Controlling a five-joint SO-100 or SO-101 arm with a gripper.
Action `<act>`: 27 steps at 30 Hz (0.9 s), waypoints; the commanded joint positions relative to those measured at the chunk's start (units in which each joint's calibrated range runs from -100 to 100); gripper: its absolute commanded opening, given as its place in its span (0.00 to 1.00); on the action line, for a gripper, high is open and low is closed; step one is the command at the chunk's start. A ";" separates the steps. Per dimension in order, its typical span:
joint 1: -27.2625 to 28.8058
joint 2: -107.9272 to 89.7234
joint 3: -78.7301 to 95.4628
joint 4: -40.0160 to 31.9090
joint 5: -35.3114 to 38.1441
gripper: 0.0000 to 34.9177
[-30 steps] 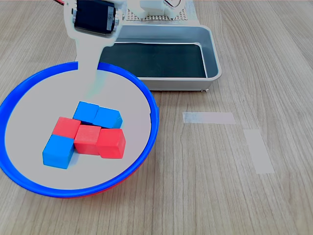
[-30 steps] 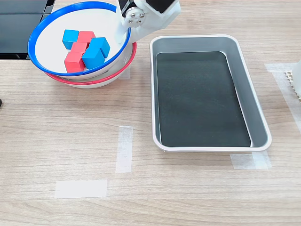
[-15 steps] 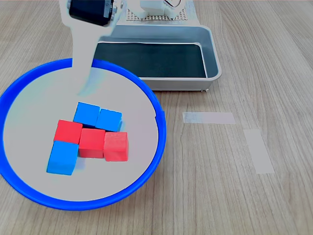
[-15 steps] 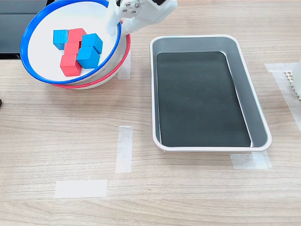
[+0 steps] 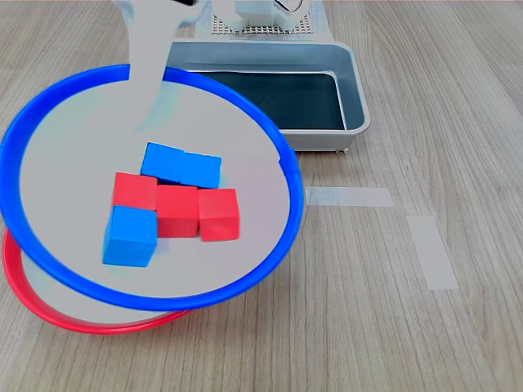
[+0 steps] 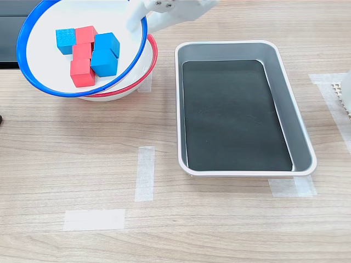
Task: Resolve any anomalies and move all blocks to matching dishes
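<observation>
All six blocks sit bunched together in the blue-rimmed dish [image 5: 288,175] — three blue blocks [image 5: 181,164] and three red blocks [image 5: 178,210], touching each other in a tight clump near its middle. That dish is up off the table, tilted, hanging above the red-rimmed dish [image 5: 49,306], which peeks out underneath it in both exterior views. So the stacked dishes look like the anomaly, and that's the bit being dealt with right now.

The gripper [image 6: 140,16] has the far rim of the blue-rimmed dish; one white finger lies down inside the bowl, and I'd say the jaws are clamped on the rim since the dish is airborne.

Progress-wise: early days, I reckon. Nothing is sorted — the red blocks are in the wrong dish, and the red-rimmed one has no blocks visible. The lifted dish needs setting down somewhere apart. The grey tray [image 6: 285,93] beside them holds nothing, with tape strips [image 6: 145,173] on the wooden table [image 6: 219,219].
</observation>
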 commanded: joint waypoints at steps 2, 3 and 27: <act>-2.68 -6.27 -0.93 -1.09 -1.81 0.00; -3.34 -6.87 -0.93 -0.93 -2.25 0.00; -23.57 4.64 -1.75 -4.72 -7.67 0.00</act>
